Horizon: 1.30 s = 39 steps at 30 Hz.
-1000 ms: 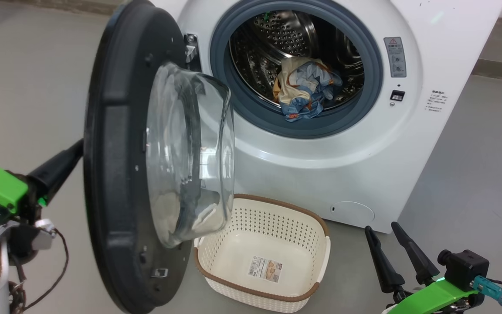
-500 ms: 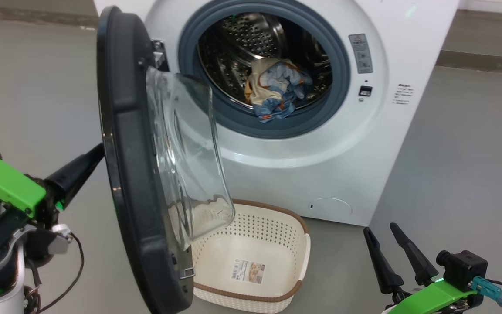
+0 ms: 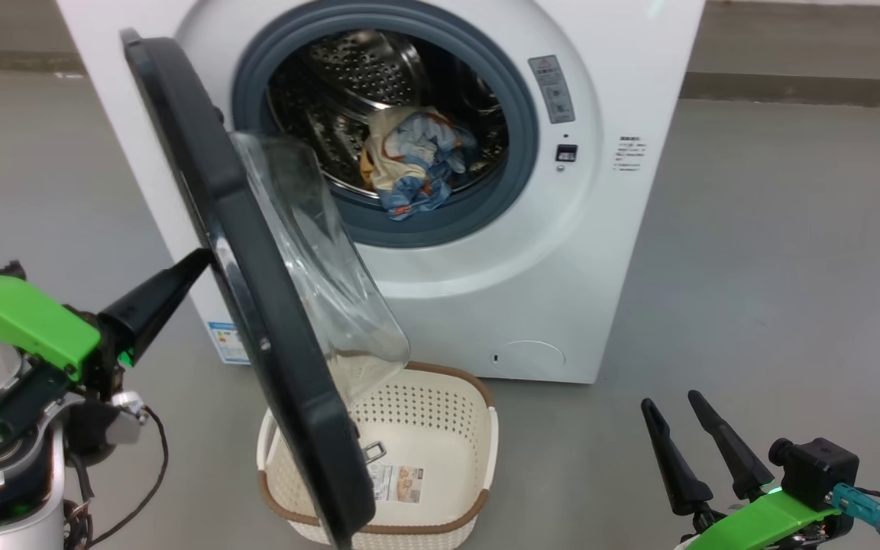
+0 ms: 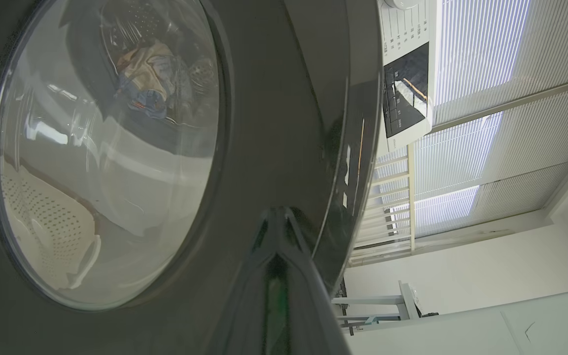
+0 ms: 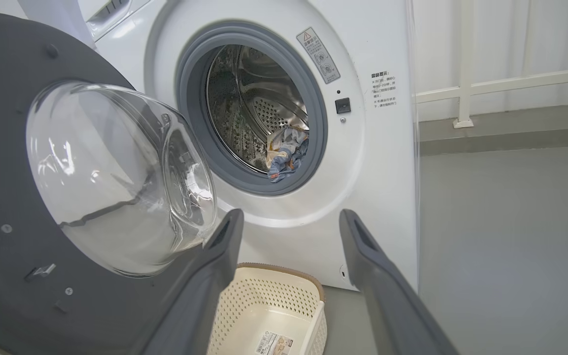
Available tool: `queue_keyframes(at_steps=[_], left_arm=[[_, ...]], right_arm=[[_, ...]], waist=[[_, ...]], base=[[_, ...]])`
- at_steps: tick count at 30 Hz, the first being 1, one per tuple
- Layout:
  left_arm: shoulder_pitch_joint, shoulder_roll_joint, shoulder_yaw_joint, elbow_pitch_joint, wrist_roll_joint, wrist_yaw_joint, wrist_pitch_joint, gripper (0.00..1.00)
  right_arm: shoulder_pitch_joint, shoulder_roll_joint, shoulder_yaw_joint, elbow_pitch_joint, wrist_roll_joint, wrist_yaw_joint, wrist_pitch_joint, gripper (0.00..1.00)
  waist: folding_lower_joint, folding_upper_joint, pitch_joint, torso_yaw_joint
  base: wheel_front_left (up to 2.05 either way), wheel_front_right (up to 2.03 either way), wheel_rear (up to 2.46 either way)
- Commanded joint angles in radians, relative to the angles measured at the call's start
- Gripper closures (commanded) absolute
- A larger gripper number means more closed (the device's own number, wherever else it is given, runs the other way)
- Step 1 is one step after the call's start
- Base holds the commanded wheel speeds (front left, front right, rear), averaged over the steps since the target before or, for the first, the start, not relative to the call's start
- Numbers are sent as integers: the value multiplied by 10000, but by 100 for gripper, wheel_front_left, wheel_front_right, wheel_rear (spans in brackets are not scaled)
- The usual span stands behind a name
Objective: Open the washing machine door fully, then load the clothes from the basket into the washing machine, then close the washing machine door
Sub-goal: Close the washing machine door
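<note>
Black washing machine door point(image 3: 272, 321) is standing ajar mid-frame, hiding part of the basket point(image 3: 440, 416); left gripper point(image 3: 199, 260), pressed together, is touching its outer rim, right gripper's point(image 3: 670, 399) sitting spread lower right, clothes point(image 3: 409, 164) lying in the drum point(image 3: 348, 76).

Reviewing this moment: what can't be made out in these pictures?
Head view: the washing machine door hides the left part of the basket.
Head and right wrist views: print on the warning sticker is too small.
</note>
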<state>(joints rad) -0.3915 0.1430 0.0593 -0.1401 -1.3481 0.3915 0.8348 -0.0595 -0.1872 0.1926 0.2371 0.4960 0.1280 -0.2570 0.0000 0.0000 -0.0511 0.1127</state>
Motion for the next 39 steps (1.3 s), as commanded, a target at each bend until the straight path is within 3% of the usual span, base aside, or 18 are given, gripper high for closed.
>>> queue_keyframes(at_steps=[1,13,39], left_arm=[[-263,105,207,-290,-33,-129,32,100],[-410,-51,278,-197,-103,-302,-113,100],[-634,-154,442,270,-114,-672,-385,100]], right_arm=[[-242,-88,260,-234,56,27,-48,0],[-296,-124,244,-261,26,27,-48,0],[-385,-184,258,-254,24,27,-48,0]], waist=[[0,0,60,-288],[0,0,251,-1076],[0,0,323,-1864]], base=[[0,0,0],[0,0,0],[0,0,0]])
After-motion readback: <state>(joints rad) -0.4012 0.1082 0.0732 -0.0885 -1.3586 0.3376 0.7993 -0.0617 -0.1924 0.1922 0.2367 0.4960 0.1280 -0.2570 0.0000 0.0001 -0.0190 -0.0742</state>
